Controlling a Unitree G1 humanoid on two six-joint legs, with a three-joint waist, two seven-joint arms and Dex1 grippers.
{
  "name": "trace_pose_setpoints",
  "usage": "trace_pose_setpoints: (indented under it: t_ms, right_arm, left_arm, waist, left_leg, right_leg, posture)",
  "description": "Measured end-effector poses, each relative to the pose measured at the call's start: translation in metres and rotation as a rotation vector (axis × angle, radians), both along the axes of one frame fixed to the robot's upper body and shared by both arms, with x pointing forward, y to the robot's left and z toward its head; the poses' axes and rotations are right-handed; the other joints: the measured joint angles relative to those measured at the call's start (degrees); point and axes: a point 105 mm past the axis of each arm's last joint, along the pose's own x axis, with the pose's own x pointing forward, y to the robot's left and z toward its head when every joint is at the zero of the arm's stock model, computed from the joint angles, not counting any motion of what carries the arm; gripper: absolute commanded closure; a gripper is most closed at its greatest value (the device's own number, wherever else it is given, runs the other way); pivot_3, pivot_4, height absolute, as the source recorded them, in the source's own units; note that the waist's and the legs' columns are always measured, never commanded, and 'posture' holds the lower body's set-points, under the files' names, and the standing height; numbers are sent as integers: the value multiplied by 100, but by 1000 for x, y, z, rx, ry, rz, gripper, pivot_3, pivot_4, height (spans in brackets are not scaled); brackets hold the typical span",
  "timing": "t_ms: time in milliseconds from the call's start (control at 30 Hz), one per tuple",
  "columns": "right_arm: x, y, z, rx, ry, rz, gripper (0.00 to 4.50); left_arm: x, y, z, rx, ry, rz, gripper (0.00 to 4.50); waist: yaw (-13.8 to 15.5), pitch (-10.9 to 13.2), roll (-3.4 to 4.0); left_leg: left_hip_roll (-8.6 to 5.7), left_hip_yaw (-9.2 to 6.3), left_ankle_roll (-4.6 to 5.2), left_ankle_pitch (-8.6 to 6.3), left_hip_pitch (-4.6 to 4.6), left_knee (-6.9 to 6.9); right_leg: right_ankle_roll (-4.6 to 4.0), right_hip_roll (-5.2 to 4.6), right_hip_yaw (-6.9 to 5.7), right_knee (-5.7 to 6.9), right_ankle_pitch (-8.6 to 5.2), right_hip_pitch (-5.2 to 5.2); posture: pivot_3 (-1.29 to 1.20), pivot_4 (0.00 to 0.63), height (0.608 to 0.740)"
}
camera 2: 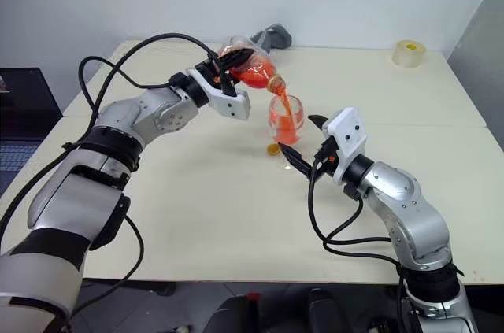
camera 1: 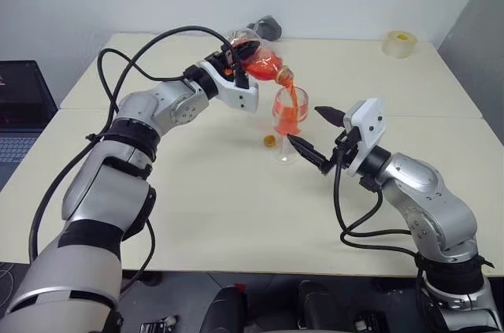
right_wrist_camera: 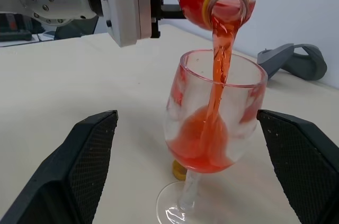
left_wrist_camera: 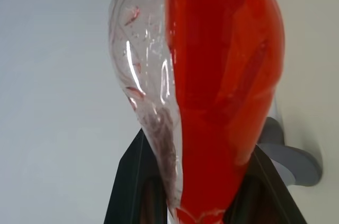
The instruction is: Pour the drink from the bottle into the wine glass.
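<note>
My left gripper (camera 1: 233, 56) is shut on the bottle (camera 1: 256, 61) and holds it tipped, neck downward, above the wine glass (camera 1: 290, 116). The red-orange drink (right_wrist_camera: 220, 70) runs in a stream from the bottle's mouth into the bowl, where it has pooled at the bottom. A good part of the drink is still inside the bottle (left_wrist_camera: 222, 75). The glass stands upright on the table (camera 1: 236, 215). My right gripper (camera 1: 304, 124) is open, one finger on each side of the glass (right_wrist_camera: 212, 123), not touching it. The small yellow cap (camera 1: 269, 142) lies on the table beside the glass's foot.
A grey curved gadget (camera 1: 266, 27) lies at the far edge behind the bottle. At the far right corner sits a translucent tape roll (camera 1: 400, 43). A laptop (camera 1: 24, 105) is off the table's left side.
</note>
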Motion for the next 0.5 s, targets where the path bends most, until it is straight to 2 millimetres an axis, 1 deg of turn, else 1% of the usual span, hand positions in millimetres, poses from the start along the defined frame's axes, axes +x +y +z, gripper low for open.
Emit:
trace_pose_setpoints:
  t_ms: [300, 500]
  right_arm:
    - [0, -1, -2, -1, 5, -3, 0]
    - [0, -1, -2, -1, 4, -3, 0]
  left_arm:
    - [2, 3, -6, 15, 9, 16, 3730]
    - [3, 5, -7, 11, 9, 24, 3730]
  waist:
    - [0, 0, 0]
    - [-1, 0, 0]
  left_leg:
    - [0, 1, 0, 0, 1, 1]
    - [0, 2, 0, 0, 1, 2]
  right_leg:
    - [1, 0, 1, 6, -1, -2]
    - [2, 0, 1, 7, -1, -2]
  posture:
    - [0, 150, 740]
    - [0, 150, 740]
